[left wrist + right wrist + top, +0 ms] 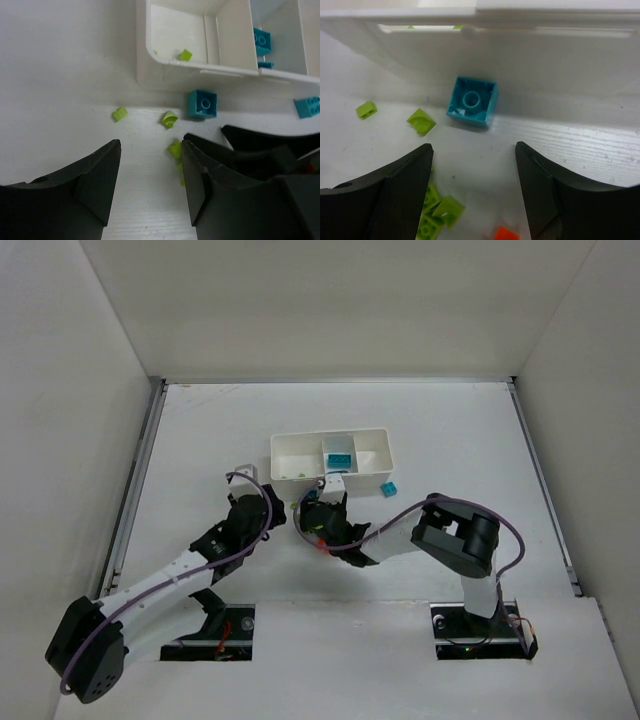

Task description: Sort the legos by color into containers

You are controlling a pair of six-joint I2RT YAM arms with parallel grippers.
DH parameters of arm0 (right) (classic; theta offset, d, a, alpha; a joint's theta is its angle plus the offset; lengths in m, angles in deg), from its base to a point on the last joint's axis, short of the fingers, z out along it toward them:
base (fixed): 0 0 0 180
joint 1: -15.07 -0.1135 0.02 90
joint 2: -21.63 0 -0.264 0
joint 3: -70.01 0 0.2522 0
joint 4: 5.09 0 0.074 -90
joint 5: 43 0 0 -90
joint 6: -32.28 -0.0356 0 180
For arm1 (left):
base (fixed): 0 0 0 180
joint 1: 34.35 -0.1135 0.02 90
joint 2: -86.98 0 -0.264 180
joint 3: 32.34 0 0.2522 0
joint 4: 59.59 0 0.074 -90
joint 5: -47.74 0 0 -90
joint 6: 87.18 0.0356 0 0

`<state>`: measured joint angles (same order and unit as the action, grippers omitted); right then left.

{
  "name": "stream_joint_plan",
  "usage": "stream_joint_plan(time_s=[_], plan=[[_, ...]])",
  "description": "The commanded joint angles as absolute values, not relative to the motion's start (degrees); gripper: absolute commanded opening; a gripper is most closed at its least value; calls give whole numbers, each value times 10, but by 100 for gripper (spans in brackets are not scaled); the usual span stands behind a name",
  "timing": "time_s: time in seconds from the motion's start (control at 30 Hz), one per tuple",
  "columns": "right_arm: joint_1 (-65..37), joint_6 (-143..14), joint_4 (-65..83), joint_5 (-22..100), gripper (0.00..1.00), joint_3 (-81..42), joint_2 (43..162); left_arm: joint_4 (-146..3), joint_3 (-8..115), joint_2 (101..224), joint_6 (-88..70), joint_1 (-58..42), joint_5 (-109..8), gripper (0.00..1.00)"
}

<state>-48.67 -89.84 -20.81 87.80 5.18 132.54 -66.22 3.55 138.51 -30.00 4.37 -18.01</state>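
The white tray [300, 447] sits on the desk [200, 430], far from the arm bases. Both grippers hang by its near wall.

The left gripper [151, 150] is spread apart with nothing in it. The right gripper [473, 150] is released too. A teal lego [471, 101] lies just past its fingers, just beside the tray wall. Little green legos [421, 121] and an orange-red lego [504, 233] lie on the desk close by.

More teal legos [261, 40] are in the middle part of the tray. Two green legos are in the left part. Another teal brick [389, 488] lies on the desk near the tray's right end.
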Motion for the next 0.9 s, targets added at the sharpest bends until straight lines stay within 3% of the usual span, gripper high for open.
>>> stream_joint_plan(time_s=[0.0, 0.27, 0.5, 0.87], plan=[[-482, -895, -266, 921, 72, 26, 1346, -703, 9, 1344, -325, 66, -177, 48], [-484, -885, -278, 969, 66, -14, 1394, -718, -26, 1327, -371, 124, -167, 48], [-490, -877, -301, 1003, 36, -8, 1403, -699, -33, 1362, -381, 140, -153, 48], [-547, -876, -297, 1026, 33, 129, 1223, -613, -3, 1465, -361, 149, -148, 46]])
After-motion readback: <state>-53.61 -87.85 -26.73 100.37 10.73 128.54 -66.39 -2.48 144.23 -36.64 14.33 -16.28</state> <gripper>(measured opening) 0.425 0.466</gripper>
